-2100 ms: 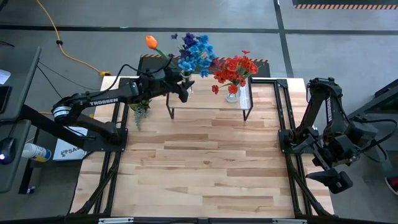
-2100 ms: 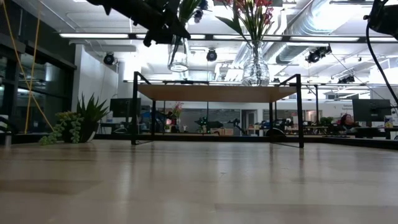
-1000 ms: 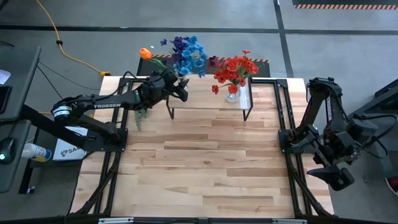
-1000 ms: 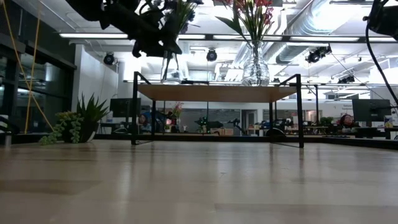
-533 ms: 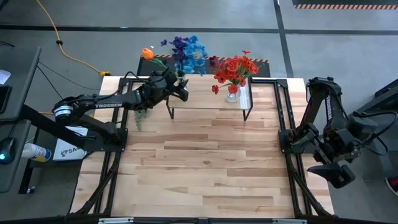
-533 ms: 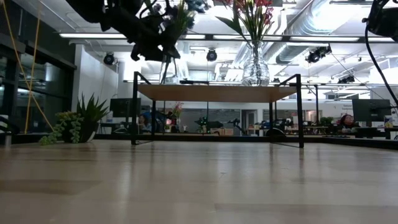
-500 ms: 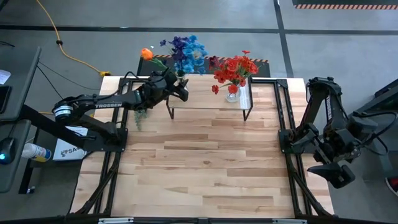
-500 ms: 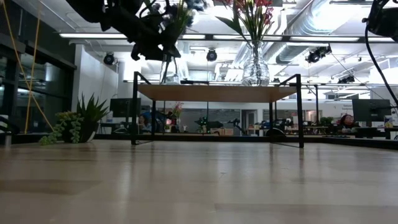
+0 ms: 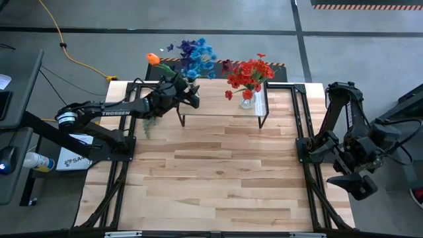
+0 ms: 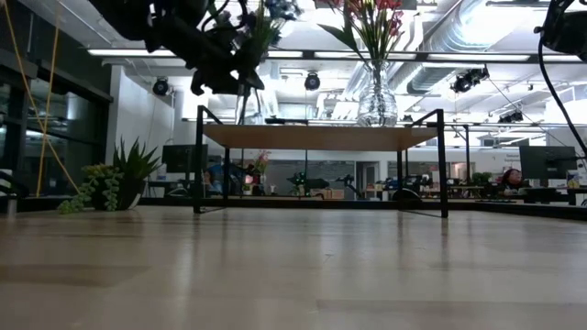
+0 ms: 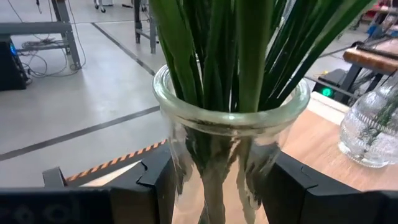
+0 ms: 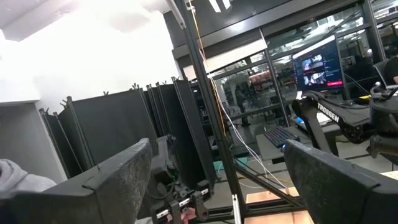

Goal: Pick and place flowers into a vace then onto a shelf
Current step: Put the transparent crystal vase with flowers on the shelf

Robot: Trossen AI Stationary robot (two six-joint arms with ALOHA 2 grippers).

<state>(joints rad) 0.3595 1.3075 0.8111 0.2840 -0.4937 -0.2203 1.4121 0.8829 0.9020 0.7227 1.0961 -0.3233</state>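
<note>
Over the bench (image 9: 218, 172), upper left, the left gripper (image 11: 217, 186) is clamping the vase (image 11: 231, 143) of flowers (image 9: 192, 56); it should be lowering level onto the shelf (image 9: 221, 106). The right gripper (image 12: 214, 180) is idling, spread.

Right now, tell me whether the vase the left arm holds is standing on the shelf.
Cannot tell: in the low view the vase reaches the shelf top, with the left gripper shut on it.

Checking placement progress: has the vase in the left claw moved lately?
Yes. The vase has moved left and down toward the shelf, still held by the left claw.
</note>
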